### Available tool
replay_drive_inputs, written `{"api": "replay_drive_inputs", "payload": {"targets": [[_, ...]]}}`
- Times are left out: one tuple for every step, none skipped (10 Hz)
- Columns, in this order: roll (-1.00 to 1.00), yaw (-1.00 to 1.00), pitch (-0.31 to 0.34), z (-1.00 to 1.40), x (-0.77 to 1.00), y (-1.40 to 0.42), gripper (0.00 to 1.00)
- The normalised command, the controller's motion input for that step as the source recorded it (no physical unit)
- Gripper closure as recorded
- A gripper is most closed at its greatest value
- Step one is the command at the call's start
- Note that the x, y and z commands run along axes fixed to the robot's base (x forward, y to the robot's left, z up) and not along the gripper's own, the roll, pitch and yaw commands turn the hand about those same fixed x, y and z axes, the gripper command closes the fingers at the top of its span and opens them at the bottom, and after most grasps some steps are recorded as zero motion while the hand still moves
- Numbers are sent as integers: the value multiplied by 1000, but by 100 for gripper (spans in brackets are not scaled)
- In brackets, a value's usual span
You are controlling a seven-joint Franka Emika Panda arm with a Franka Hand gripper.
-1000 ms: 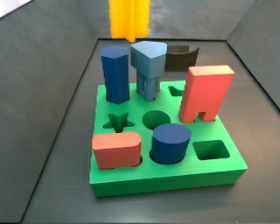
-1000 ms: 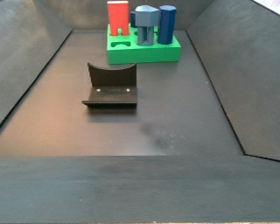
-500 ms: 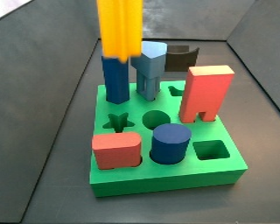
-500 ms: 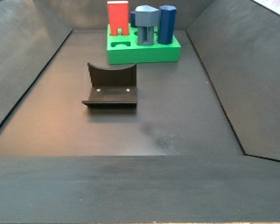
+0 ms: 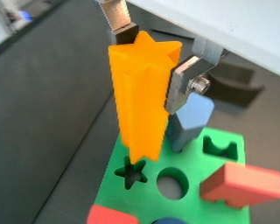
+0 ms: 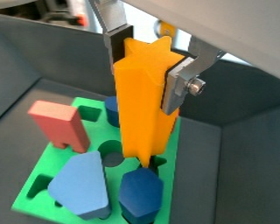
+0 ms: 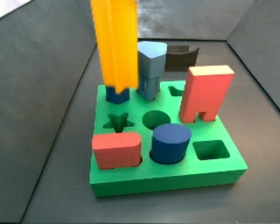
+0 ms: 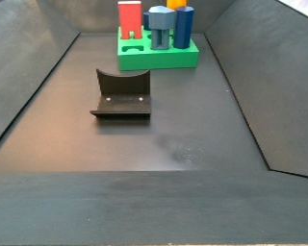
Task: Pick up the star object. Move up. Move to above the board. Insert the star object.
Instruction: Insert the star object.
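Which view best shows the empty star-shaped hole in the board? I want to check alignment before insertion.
A wrist view: the star hole lies open on the board, right below the star object held in the end effector. A side view shows the hole too, without the end effector. In the remaining two views I cannot make it out.

We see dark matte floor (image 8: 183,144), faint pale scuff near centre. Sloped dark grey walls (image 8: 28,86) rise along left and right. We note fixture (image 8: 120,96) mid-floor. Light soft, even.
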Motion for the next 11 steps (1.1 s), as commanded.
{"api": "replay_drive_inputs", "payload": {"targets": [[0,-1000,-51,-529,0,0,100],[0,-1000,-64,-437,0,-71,100],[-64,-811,-67,-291,114,-163,100],[-86,-620,-43,-214,329,-254,100],[0,0,19,0,0,0,100],[39,-117,-129,-443,46,-200,100],[240,-343,-190,-657,91,-380,100],[253,-329,-193,-637,20,-343,100],[73,-97,-87,-177,0,0,100],[0,0,0,-100,0,-37,100],[154,-457,-123,-431,63,0,100]]}}
